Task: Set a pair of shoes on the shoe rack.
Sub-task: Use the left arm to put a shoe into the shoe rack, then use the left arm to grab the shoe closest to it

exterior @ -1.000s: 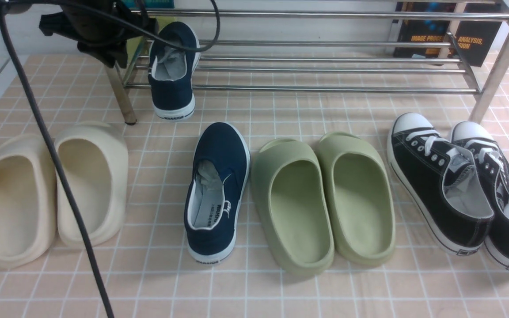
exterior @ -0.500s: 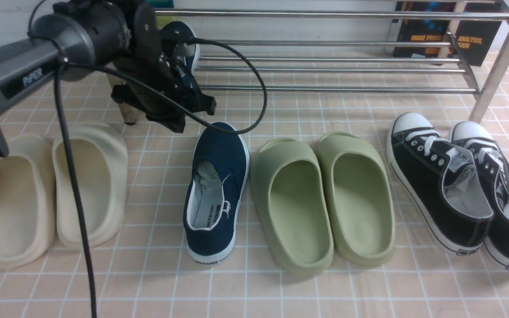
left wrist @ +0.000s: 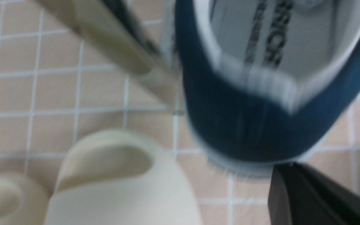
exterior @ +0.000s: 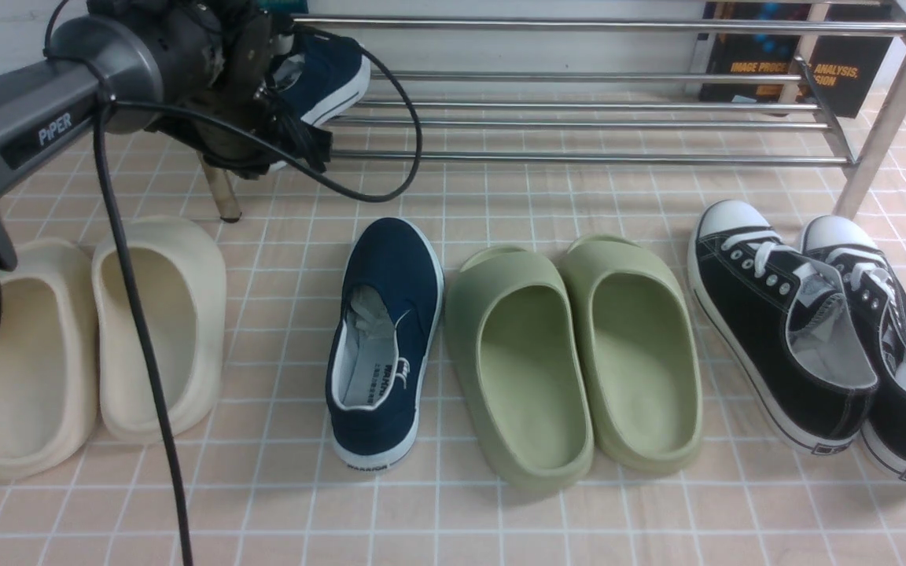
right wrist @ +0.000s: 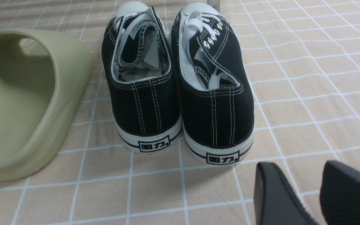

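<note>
My closed left gripper [left wrist: 287, 178] is beside one navy shoe [exterior: 329, 75], askew at the far-left of the rack [exterior: 579, 159]; pushing could topple it. Its mate [exterior: 390, 275] lies nearer, centre-left. My right gripper [right wrist: 298, 165] is slightly parted.

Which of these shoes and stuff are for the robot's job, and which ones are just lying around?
For the job:
- navy shoe on the floor
- navy shoe at the rack
- metal shoe rack

Just lying around:
- cream clogs
- green clogs
- black lace-up shoes
- dark books
</note>
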You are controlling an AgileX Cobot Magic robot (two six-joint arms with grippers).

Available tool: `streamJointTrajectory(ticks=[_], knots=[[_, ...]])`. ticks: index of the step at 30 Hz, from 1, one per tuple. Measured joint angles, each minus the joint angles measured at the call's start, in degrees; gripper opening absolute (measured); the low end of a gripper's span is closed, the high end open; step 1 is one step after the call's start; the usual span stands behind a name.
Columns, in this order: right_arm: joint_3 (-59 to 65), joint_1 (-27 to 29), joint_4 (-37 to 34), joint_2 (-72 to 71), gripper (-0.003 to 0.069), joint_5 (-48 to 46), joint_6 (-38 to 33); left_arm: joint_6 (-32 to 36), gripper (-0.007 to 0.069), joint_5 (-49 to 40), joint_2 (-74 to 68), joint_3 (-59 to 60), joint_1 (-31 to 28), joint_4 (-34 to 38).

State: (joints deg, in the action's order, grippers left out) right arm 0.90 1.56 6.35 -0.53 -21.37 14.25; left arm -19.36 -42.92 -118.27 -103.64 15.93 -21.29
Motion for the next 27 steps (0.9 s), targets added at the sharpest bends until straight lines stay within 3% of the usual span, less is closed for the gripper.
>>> streamJointTrajectory(ticks=[9, 21, 27], knots=[[0.0, 0.0, 0.0, 0.0, 0.0237, 0.0, 0.0, -0.14, 0.0009, 4.06, -0.97, -0.23, 0.07, 2.86], [0.0, 0.0, 0.0, 0.0, 0.0237, 0.0, 0.0, 7.1, 0.0017, -16.23, 17.5, 0.87, 0.07, 5.65], [0.0, 0.0, 0.0, 0.0, 0.0237, 0.0, 0.0, 8.52, 0.002, -16.04, 28.69, 16.89, 0.41, 12.24]])
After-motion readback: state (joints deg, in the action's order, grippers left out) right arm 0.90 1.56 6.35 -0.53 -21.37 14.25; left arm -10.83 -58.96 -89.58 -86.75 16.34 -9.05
